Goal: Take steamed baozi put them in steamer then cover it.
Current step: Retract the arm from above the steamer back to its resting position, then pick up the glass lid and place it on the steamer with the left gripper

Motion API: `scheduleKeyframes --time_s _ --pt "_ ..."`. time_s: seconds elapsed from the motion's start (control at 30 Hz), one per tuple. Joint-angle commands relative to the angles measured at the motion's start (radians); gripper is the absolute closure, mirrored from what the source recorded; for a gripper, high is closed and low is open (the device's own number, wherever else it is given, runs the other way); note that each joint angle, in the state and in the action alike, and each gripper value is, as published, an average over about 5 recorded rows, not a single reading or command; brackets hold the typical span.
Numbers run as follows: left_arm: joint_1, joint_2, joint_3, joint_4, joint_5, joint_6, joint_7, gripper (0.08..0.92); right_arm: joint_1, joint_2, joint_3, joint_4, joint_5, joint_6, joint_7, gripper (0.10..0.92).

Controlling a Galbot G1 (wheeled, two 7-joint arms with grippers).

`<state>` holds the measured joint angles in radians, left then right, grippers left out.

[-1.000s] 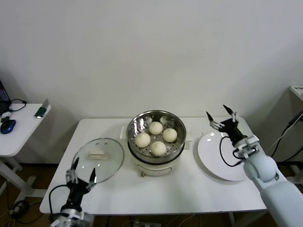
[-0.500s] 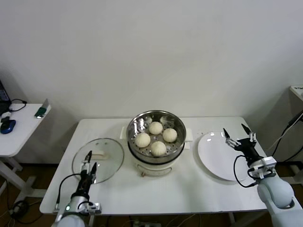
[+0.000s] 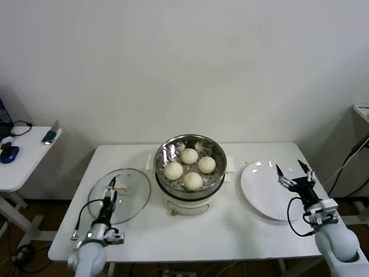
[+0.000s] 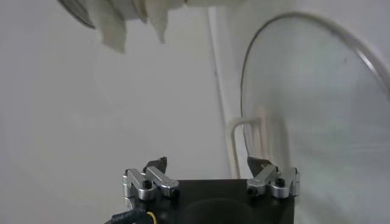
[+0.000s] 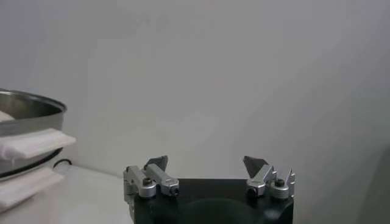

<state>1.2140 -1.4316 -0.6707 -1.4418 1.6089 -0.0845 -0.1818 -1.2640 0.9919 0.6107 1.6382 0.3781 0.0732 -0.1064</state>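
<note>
The steamer (image 3: 189, 167) stands mid-table with several cream-white baozi (image 3: 193, 181) in its perforated steel basket. The cover, a clear glass lid (image 3: 130, 199) with a white bar handle, lies flat on the table to the steamer's left. My left gripper (image 3: 110, 187) hovers open over the lid near its handle. In the left wrist view the lid (image 4: 317, 109) fills the right side beyond the open gripper (image 4: 207, 163). My right gripper (image 3: 290, 168) stands open and empty over the right part of the white plate (image 3: 259, 193). The right wrist view shows that gripper (image 5: 207, 161) with the steamer's rim (image 5: 24, 109) off to one side.
The white table (image 3: 230, 231) ends just in front of both arms. A small side table (image 3: 23, 167) with a blue mouse (image 3: 8, 154) stands at the far left. Cables hang at the far right edge.
My left gripper has advanced from the table's front edge to over the lid. My right gripper has drawn back from the plate's far side toward its near right part.
</note>
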Motion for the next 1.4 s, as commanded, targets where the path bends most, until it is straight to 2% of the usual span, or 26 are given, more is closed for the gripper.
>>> scheduleKeyframes --time_s 0.03,0.37,0.47,0.8,1.2,1.4 --pt "-0.119 0.007 0.006 0.149 0.05 0.012 -0.027 0.177 -0.008 0.023 0.008 -0.023 -0.035 0.007 -0.006 0.203" --pt "-0.149 -0.002 0.028 0.169 0.0 0.029 -0.07 0.177 -0.007 0.05 -0.005 -0.043 -0.074 0.018 -0.018 0.203" --pt "-0.149 -0.001 0.035 0.172 -0.013 0.024 -0.065 0.207 -0.006 0.056 -0.01 -0.046 -0.082 0.018 -0.02 0.203" --pt "-0.14 0.002 0.033 0.196 -0.028 0.013 -0.061 0.49 0.004 0.074 -0.014 -0.056 -0.101 0.024 -0.024 0.203" --pt "-0.08 0.032 0.043 0.06 -0.126 0.005 -0.034 0.824 0.008 0.073 -0.017 -0.069 -0.117 0.037 -0.028 0.203" --pt "-0.003 0.08 0.043 -0.125 -0.215 0.039 -0.009 0.852 0.011 0.067 -0.017 -0.072 -0.12 0.044 -0.033 0.203"
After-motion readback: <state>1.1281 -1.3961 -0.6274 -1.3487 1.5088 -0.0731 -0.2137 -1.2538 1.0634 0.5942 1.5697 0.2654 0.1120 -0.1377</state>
